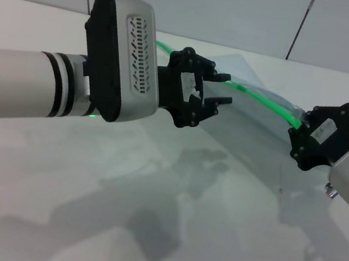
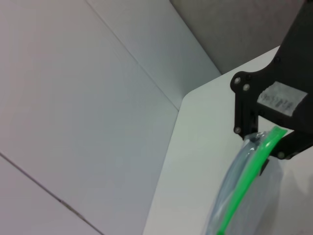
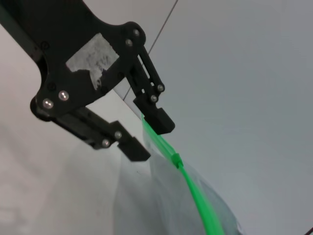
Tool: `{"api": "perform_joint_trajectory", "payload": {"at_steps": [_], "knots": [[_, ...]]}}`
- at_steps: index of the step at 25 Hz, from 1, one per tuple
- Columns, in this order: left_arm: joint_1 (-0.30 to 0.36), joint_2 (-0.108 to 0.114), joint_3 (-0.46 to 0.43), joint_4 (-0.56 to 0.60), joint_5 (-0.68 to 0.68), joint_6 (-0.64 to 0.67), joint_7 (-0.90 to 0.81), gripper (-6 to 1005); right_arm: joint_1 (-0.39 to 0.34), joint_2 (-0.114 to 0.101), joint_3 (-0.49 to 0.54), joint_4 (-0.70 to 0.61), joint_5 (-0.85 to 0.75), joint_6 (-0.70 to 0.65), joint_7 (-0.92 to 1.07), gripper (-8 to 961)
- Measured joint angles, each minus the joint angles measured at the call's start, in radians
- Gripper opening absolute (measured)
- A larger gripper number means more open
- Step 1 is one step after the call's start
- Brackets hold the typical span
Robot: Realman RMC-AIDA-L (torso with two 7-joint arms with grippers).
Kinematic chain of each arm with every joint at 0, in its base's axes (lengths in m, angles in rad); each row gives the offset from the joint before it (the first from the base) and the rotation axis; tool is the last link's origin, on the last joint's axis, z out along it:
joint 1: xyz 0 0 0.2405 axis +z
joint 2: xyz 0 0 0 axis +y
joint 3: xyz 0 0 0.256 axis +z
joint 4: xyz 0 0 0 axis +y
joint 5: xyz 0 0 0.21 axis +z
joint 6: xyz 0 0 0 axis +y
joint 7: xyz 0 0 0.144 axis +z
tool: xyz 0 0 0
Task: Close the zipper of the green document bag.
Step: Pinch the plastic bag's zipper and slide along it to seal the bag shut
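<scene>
The green document bag [image 1: 249,126] is held up off the white table, a translucent pale pouch sagging below its bright green zipper [image 1: 266,100]. My right gripper [image 1: 299,133] is shut on the zipper's right end [image 2: 272,137], as the left wrist view also shows. My left gripper [image 1: 225,89] stands open near the middle of the zipper, one finger above the strip and one below. In the right wrist view the small green slider [image 3: 176,159] sits on the zipper [image 3: 198,198] just beyond the left gripper [image 3: 151,135], which does not touch it.
The white table [image 1: 85,182] stretches in front of the bag. Pale wall panels [image 1: 203,1] rise behind it. My thick left forearm [image 1: 15,80] crosses the left of the head view and hides the bag's left end.
</scene>
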Motion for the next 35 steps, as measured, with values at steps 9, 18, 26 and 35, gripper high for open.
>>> {"api": "perform_joint_trajectory", "payload": {"at_steps": [9, 18, 26, 35], "knots": [[-0.002, -0.001, -0.01, 0.0, 0.0, 0.003, 0.021, 263, 0.0, 0.0, -0.009, 0.004, 0.0, -0.002, -0.001, 76], [-0.024, 0.001, -0.001, 0.023, 0.016, -0.001, 0.027, 278, 0.002, 0.0, -0.014, 0.004, -0.004, -0.001, -0.001, 82], [-0.034, 0.0, 0.005, 0.03, 0.026, 0.0, 0.041, 280, 0.005, -0.002, -0.014, 0.007, -0.005, 0.0, -0.001, 87], [-0.035, 0.0, -0.002, 0.031, 0.026, 0.003, 0.053, 274, 0.009, -0.002, -0.036, -0.007, -0.005, 0.002, -0.002, 93]]}}
